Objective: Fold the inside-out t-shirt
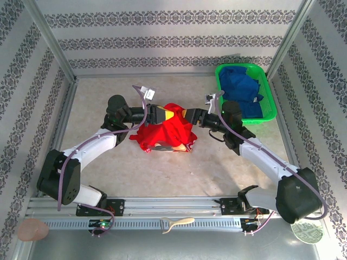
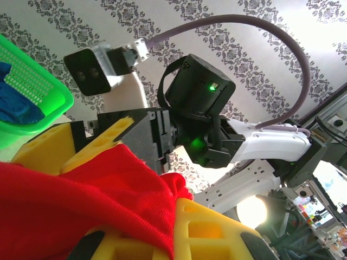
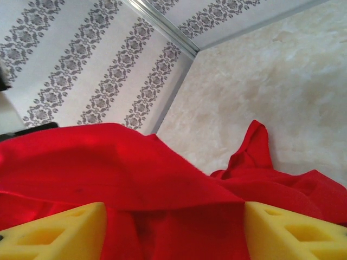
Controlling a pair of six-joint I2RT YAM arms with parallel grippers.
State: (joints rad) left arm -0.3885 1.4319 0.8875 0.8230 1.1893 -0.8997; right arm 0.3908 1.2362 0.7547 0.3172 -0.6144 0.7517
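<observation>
No writing can be read; the pale disc (image 1: 307,233) perhaps bears print, too small.

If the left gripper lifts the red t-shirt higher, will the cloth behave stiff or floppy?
Probably floppy: the t-shirt lies in a crumpled heap and sags in folds below the left gripper. Likely light for its size, since the thin cloth drapes softly in the wrist views. It should not roll, but loose parts may drag on the table.

Left pincer (image 1: 169,114) clamped, right pincer (image 1: 187,115) spread (tips nearly meeting).
</observation>
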